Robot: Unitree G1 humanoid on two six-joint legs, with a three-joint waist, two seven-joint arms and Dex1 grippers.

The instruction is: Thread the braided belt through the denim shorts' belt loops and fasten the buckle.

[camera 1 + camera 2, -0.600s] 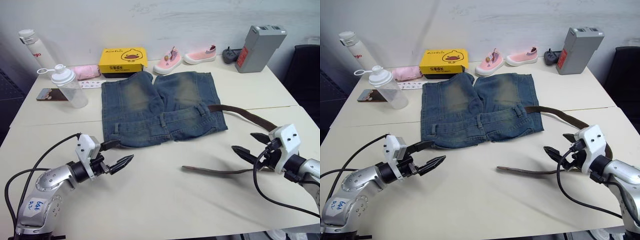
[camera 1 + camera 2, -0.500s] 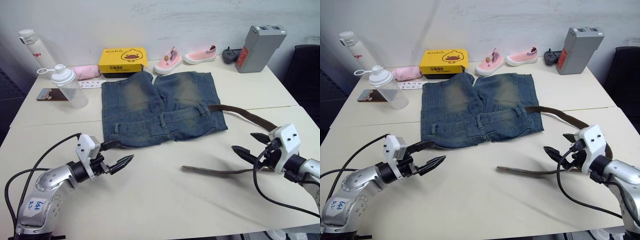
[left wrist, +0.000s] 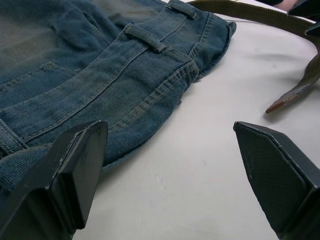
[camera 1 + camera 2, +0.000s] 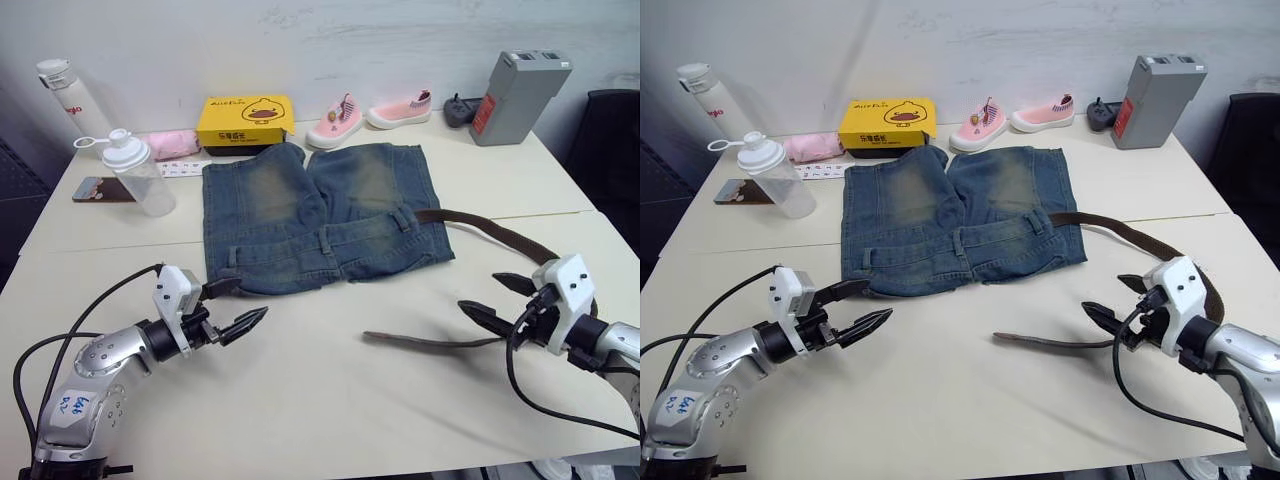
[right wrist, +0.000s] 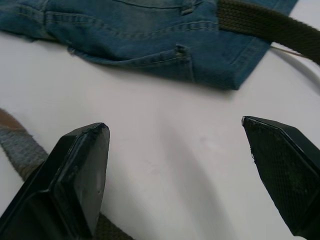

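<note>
The denim shorts (image 4: 322, 215) lie flat near the middle of the tabletop (image 4: 300, 400), legs toward the far edge and waistband toward the near edge. The braided belt (image 4: 500, 237) enters a belt loop (image 4: 403, 217) at the waistband's right end, curves out toward the right edge, passes behind the right pincer (image 4: 497, 300) where part of it is hidden, and ends in a free tip (image 4: 375, 337) on bare tabletop. How far the belt runs under the waistband cannot be made out, and the buckle is not visible. The right pincer hovers wide and empty beside the strap. The left pincer (image 4: 237, 307), also wide and empty, sits just off the shorts' near left corner.
</note>
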